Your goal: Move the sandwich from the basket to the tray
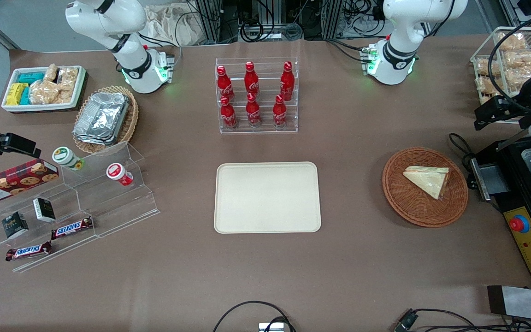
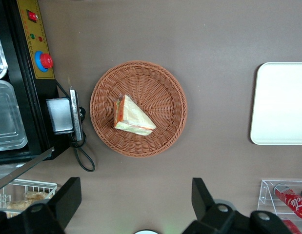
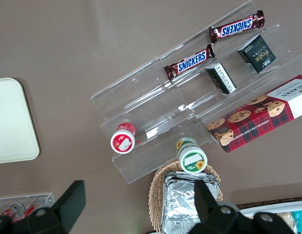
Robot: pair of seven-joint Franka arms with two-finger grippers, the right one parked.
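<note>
At right of centre in the front view, sandwich point(image 1: 427, 180) lies flat in round basket point(image 1: 404, 203) on the worktop point(image 1: 348, 258), tray point(image 1: 267, 197) bare at mid-frame well apart, and the left arm's hand point(image 2: 136, 202) hovers above the basket, fingers point(image 2: 68, 195) spread wide, holding nothing.

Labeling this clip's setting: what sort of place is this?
Likely a lab mock-up of a snack shop: cola bottles racked, Snickers bars on display steps, a sandwich in a basket beside a tray. The gripper hangs open above the basket.
</note>
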